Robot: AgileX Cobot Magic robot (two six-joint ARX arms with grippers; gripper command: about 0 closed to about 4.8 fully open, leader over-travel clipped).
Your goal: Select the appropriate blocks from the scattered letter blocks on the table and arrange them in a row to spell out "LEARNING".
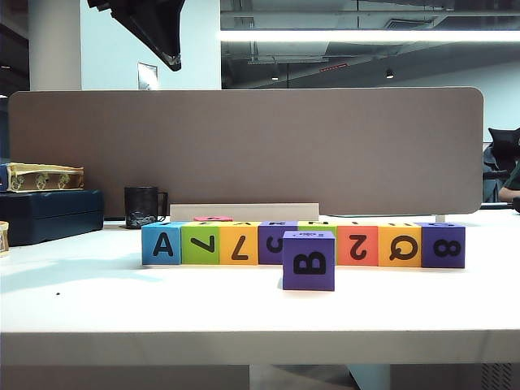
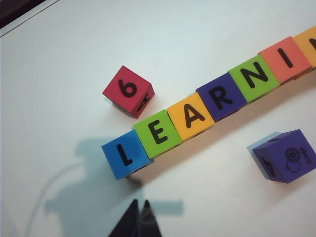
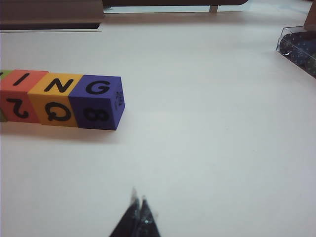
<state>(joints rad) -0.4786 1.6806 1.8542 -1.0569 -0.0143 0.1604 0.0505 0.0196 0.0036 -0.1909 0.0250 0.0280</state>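
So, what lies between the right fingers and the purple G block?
Only bare white table. In the right wrist view, the shut right fingers point over empty surface, and the purple G block ends the row beyond them.

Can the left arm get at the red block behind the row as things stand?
Probably yes. The left gripper hangs above the table, jaws shut, near the blue L block. The red block sits apart behind the row, uncovered, so a reach from above looks free, once the jaws open.
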